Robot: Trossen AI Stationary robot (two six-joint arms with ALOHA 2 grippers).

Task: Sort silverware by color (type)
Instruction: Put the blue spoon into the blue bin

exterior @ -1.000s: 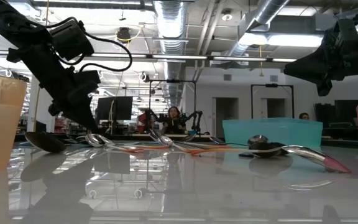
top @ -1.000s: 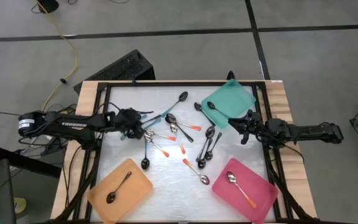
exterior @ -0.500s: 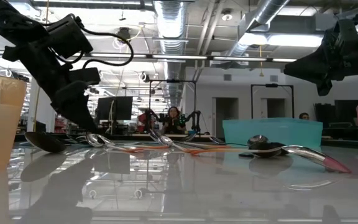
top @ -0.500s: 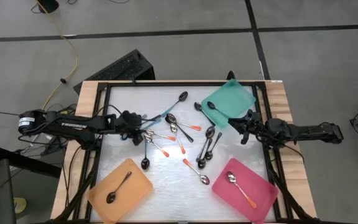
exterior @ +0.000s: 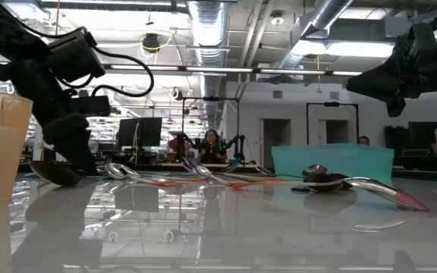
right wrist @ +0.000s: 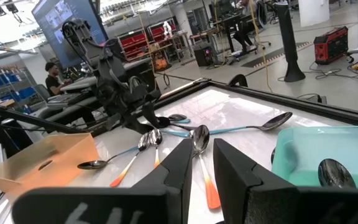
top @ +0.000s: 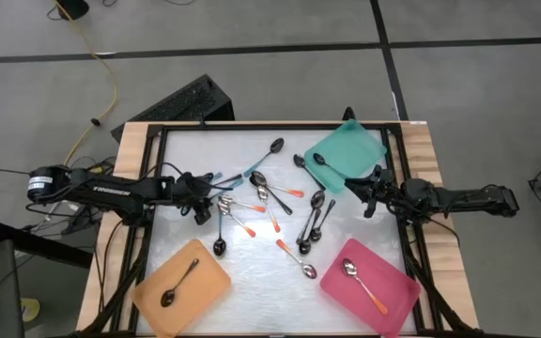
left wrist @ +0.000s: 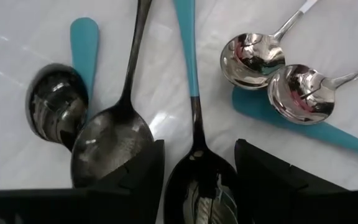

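Note:
The silverware lies as a loose scatter of spoons (top: 270, 202) in the middle of the white table. My left gripper (top: 203, 202) is low over its left end, open. In the left wrist view its fingers stand on either side of the dark bowl of a teal-handled spoon (left wrist: 197, 183). A dark spoon (left wrist: 110, 143) lies beside it. Two silver bowls (left wrist: 252, 59) lie farther off. My right gripper (top: 364, 192) hovers beside the teal tray (top: 360, 145), its fingers (right wrist: 182, 158) a narrow gap apart with nothing between them. My left gripper's fingers (left wrist: 148, 171) flank the bowl of the teal-handled spoon (left wrist: 194, 162), which lies flat on the table. The fingers slant down from the table's left. Whether they touch the bowl, I cannot tell.
An orange tray (top: 205, 282) at the near left holds one dark spoon. A pink tray (top: 393, 291) at the near right holds an orange-handled spoon. The teal tray holds a dark spoon (top: 325, 169). A black frame (top: 252, 125) rims the table. People show in the room behind.
My left gripper has opened and moved a little toward the table's near edge, staying low over the spoons. The spoons lie where they were. My right arm has kept still.

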